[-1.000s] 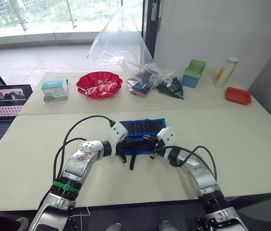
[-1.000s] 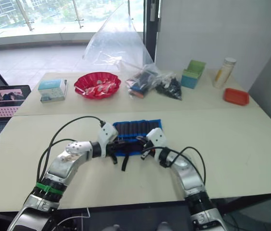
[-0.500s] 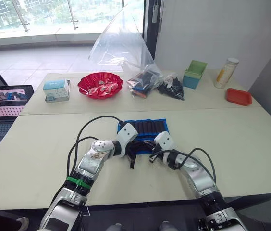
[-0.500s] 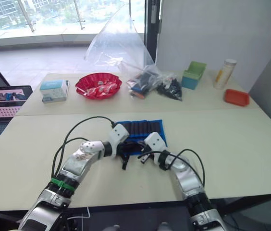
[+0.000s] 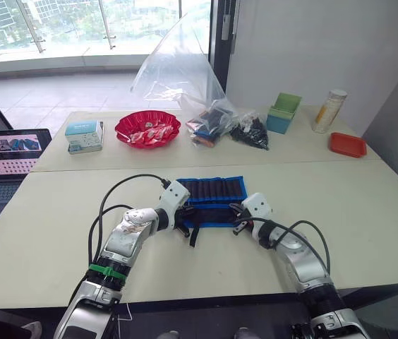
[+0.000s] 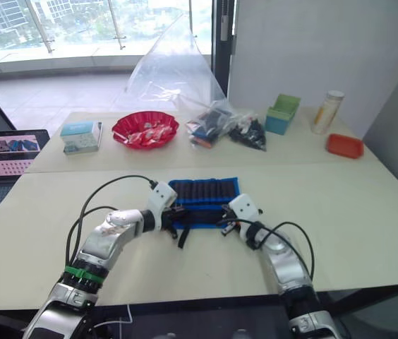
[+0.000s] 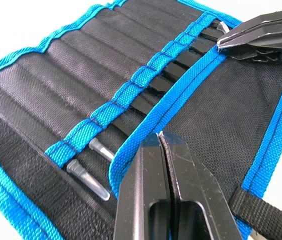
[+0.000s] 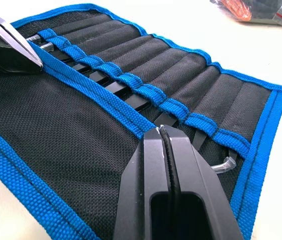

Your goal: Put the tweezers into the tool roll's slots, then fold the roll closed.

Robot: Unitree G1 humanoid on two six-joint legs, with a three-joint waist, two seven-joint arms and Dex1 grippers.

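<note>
Both grippers work the near flap of the tool roll (image 5: 212, 200), which lies near the middle of the desk (image 5: 368, 212), just short of the seam between its two tabletops. The left gripper (image 5: 183, 217) has its fingers pressed together at the flap's blue-trimmed edge, toward the roll's left end; whether fabric is pinched between them cannot be told. The right gripper (image 5: 238, 217) is likewise pressed together at the same edge near the right end.

Half a second ago the right gripper stood slightly closer to the roll's middle; it has since moved a little outward, while the left has barely moved. This suggests the insertion stage is finished and folding is under way.

The flap already lies turned over the lower part of the slots (image 7: 131, 92). The tweezers (image 7: 146, 102) sit seated in those pockets, their black shanks showing between the pocket band and the flap edge. The strap (image 5: 193, 235) trails loose onto the desk at the roll's near side, not yet fastened.
</note>
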